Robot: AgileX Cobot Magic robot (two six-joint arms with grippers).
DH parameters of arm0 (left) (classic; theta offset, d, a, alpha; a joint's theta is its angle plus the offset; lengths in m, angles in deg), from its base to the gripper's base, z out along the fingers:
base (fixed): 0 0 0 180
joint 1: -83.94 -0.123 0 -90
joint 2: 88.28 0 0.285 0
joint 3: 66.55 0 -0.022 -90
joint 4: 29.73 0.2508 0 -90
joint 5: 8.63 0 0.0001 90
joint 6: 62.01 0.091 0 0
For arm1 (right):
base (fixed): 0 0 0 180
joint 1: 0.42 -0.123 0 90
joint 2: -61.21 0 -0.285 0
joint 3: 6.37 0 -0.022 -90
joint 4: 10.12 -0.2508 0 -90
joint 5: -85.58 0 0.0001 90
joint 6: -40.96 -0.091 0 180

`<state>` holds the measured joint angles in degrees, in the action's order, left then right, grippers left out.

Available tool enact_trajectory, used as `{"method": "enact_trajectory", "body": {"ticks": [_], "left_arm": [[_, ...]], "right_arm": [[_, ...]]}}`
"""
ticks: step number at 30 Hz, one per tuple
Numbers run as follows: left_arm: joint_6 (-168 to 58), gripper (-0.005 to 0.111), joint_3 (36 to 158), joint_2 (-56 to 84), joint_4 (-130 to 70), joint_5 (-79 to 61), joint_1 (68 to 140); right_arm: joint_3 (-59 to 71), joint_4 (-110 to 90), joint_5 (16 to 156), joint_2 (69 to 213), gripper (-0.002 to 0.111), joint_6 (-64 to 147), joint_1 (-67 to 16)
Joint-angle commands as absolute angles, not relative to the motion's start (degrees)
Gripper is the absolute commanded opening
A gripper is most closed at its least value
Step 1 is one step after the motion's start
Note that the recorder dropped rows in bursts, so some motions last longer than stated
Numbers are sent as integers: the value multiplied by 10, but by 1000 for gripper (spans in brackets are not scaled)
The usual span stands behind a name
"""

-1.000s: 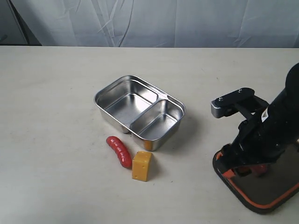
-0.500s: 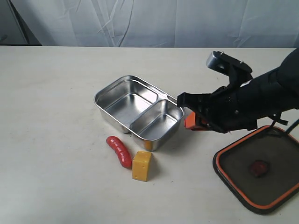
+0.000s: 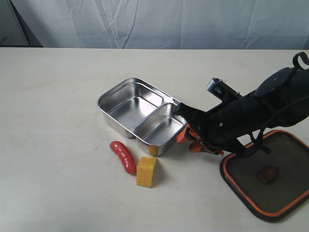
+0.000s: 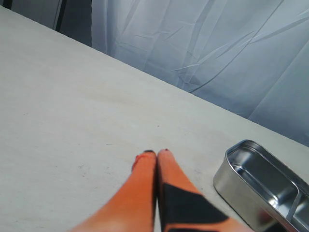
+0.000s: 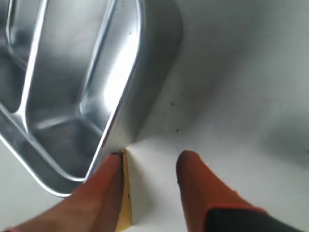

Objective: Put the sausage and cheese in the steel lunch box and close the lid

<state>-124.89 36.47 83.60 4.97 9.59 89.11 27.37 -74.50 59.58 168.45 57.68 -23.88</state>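
Steer your right end effector [image 3: 188, 141] (jaws half parted, empty) to the steel lunch box [image 3: 110, 95] wall near the cheese [image 3: 146, 171], which touches the sausage [image 3: 123, 156] on the bench [image 3: 58, 96].

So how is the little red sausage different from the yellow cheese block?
The glossy red toy sausage is long, thin and curved, while the yellow-orange toy cheese block is short and chunky with flat sides. The sausage lies low on the pale table, and the cheese stands taller than it. The sausage looks shiny and the cheese looks dull. Both sit side by side on the table, outside the shiny steel lunch box.
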Motion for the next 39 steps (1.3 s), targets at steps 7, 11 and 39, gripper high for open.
{"method": "enact_trajectory", "body": {"ticks": [7,11,39], "left_arm": [[-1248,0,362,839,54,94,892],[-1248,0,362,839,54,94,892],[-1248,0,362,839,54,94,892]], "right_arm": [[271,-795,498,1688,26,625,-240],[271,-819,478,1688,-1,691,-286],[271,-864,938,1686,-1,846,-405]]}}
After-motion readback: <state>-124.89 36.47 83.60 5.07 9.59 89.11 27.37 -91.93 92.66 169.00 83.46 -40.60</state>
